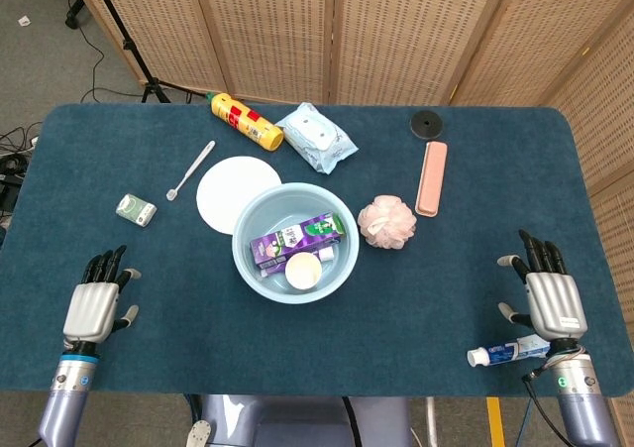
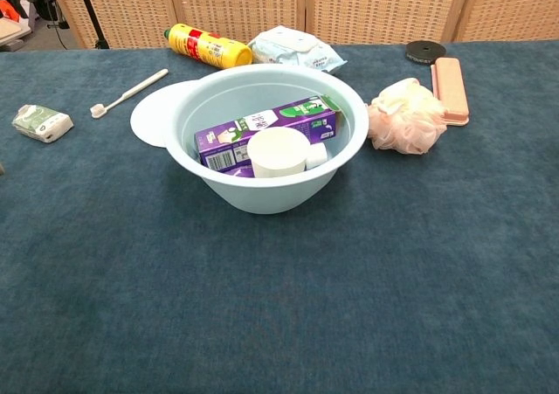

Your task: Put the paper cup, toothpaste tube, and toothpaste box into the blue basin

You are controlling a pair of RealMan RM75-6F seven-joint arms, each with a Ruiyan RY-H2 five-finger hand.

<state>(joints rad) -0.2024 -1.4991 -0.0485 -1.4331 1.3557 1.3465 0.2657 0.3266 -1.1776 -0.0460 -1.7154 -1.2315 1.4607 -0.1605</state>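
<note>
Head view: the table [image 1: 198, 338] carried a dark blue, carpet-like cover; behind it stood woven wicker screen panels [image 1: 396, 31], with grey floor and a black stand leg at the upper left. The blue basin [image 1: 244, 259] sat near the table centre; it held the purple toothpaste box [image 1: 295, 240] and the paper cup [image 1: 302, 270], the cup just in front of the box. The toothpaste tube [image 1: 510, 350] lay on the table near the front right edge, well apart from the basin, just beside the right hand [image 1: 551, 298]. That hand was above the table, palm down with fingers spread, holding nothing; the left hand [image 1: 94, 304] lay palm down at the front left, fingers apart and empty. A white disc [image 1: 233, 187] touched the basin's rear left rim; a pink bath sponge [image 1: 386, 221] sat just right of the basin.

Chest view: neither hand appeared; the basin [image 2: 205, 171] stood centrally with the box [image 2: 262, 132] tilted inside and the cup [image 2: 276, 152] in front of it; the sponge [image 2: 403, 114] lay to its right, touching a pink case [image 2: 451, 86]; a yellow bottle [image 2: 208, 45] lay near the table's far edge.
</note>
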